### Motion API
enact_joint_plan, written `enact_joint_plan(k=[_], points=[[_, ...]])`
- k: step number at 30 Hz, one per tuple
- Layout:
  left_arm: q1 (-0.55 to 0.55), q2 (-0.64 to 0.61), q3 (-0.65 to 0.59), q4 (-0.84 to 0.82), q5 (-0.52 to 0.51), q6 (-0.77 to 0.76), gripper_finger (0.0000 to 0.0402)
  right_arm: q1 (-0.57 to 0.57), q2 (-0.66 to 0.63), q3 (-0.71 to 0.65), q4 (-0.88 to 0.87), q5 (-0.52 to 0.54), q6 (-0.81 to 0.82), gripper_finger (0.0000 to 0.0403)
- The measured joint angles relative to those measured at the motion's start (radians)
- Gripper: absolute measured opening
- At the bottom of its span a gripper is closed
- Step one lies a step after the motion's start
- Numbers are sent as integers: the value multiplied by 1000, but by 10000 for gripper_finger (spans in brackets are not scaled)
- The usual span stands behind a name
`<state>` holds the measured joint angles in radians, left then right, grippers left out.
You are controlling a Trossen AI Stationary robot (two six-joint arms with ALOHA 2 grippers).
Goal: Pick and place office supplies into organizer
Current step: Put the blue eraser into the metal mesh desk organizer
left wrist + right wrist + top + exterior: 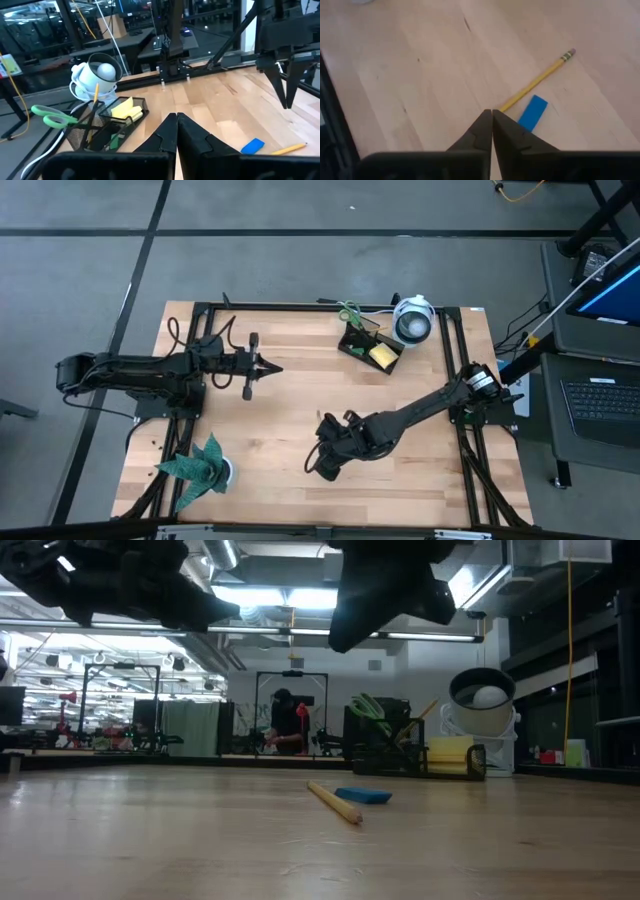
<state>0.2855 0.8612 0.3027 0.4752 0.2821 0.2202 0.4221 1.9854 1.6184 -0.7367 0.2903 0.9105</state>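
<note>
A yellow pencil [535, 80] and a small blue block [532, 112] lie side by side on the wood table, also seen in the low view as pencil [335, 802] and block [363, 796]. My right gripper [491, 113] hovers above them, shut and empty, well clear of the table [284, 97]. The black organizer [368, 345] stands near the far edge and holds green-handled scissors [52, 116], a yellow sticky-note pad [125, 109] and an upright pencil [95, 97]. My left gripper [272, 368] waits shut over the table's left half, pointing right.
A round white camera-like device [412, 320] stands just right of the organizer. A green paper plant [200, 465] sits at the near left corner. Black frame rails [300, 305] border the table. Bare wood lies between the two grippers and the organizer.
</note>
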Motion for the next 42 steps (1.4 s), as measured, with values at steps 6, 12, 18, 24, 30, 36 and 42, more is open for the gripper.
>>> enact_joint_plan(k=[6,12,18,24,30,36,42], points=[[0,0,0,-1,-1,0,7,-5,0,-20,13,27,99,59],[0,0,0,-1,-1,2,4,-6,1,-112,42,30,246,121],[0,0,0,0,-1,2,3,-22,2,-203,203,30,238,176],[0,1,0,0,-2,2,5,-47,2,-266,208,30,184,207],[0,1,0,0,-2,2,1,-56,2,-316,258,30,185,209],[0,1,0,0,-20,2,7,-56,3,-338,318,30,179,209],[0,1,0,0,-21,0,4,-56,40,-338,323,30,132,209]])
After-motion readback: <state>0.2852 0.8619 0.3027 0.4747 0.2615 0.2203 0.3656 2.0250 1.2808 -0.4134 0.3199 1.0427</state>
